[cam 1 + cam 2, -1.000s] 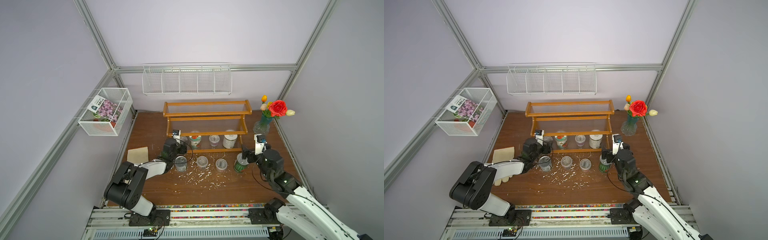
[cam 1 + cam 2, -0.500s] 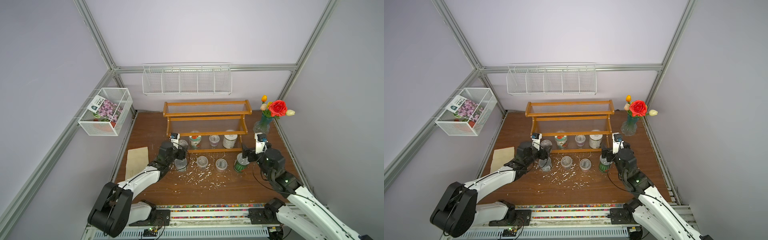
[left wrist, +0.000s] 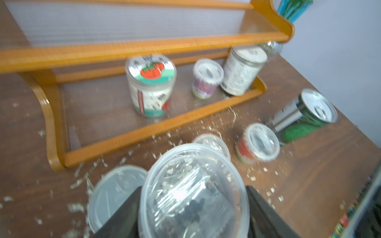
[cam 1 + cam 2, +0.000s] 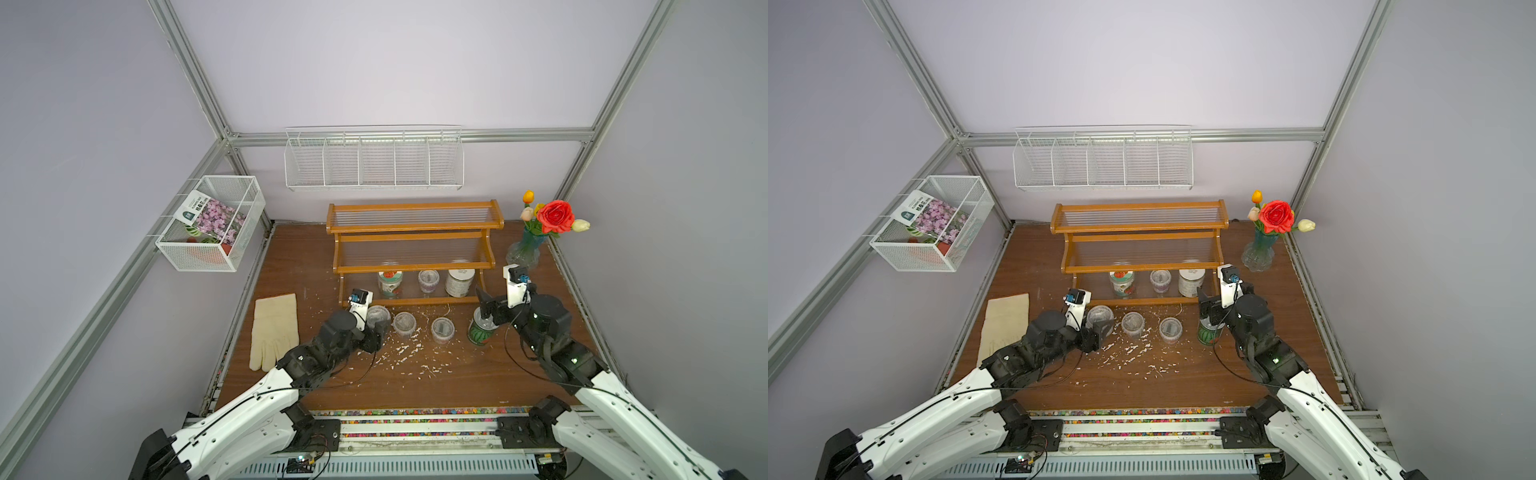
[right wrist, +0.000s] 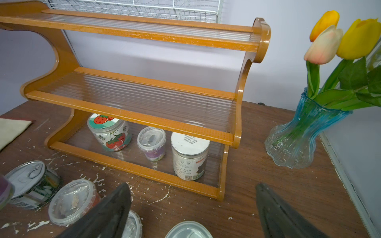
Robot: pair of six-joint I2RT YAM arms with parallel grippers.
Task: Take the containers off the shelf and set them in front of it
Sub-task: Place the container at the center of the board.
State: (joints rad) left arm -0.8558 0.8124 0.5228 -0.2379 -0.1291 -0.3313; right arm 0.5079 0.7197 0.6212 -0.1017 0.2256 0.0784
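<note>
L pincer (image 3: 193,189) pinching a clear cup (image 3: 191,164), low in front of the shelf (image 5: 132,115); R pincer (image 5: 192,185) spread wide, empty.
L to R: on release we could knock the striped tin (image 5: 31,185) just beside the cup. On bottom tier: tub (image 5: 109,131) w/ tomato pic on lid, purple-label cup (image 5: 151,142), white tin (image 5: 189,156); print too small to read. R pincer hangs by the watermelon tin (image 3: 315,111) and could clip it reaching in.

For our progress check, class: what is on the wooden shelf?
On the shelf's bottom tier: tomato-lidded tub, small clear cup, white-label tin. Upper tiers look bare. The bottom tier's back is partly covered by the middle tier.
</note>
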